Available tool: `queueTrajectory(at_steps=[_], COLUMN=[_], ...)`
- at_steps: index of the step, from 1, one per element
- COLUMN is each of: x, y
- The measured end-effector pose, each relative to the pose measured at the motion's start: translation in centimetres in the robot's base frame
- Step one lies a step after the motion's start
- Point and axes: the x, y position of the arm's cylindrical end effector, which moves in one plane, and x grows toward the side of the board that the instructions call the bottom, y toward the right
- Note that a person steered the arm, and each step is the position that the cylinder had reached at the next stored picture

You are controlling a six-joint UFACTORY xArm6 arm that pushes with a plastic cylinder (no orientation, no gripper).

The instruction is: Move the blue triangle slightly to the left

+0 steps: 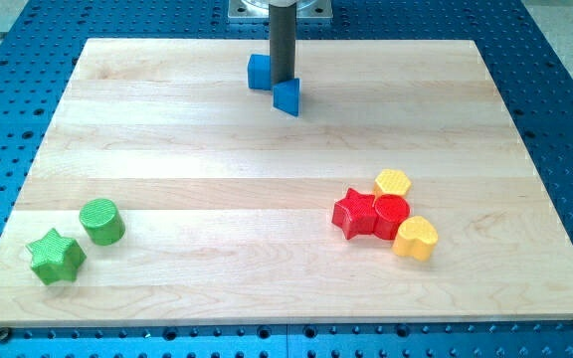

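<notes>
The blue triangle [286, 97] lies near the view's top, a little left of centre, on the wooden board [267, 179]. A blue cube [259, 72] sits just up and to the left of it. My rod comes down from the view's top between them; my tip [283, 82] is right behind the triangle's upper edge and against the cube's right side.
A green cylinder [101, 221] and a green star [56, 257] lie at the bottom left. At the lower right a red star [355, 213], a red cylinder [391, 215], a yellow hexagon [393, 183] and a yellow heart [415, 238] cluster together.
</notes>
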Motion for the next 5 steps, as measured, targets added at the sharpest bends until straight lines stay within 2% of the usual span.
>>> queueTrajectory(at_steps=[1, 3, 4, 5], x=[-0.5, -1.5, -0.8, 0.6], y=[0.1, 6.0, 7.7, 7.0])
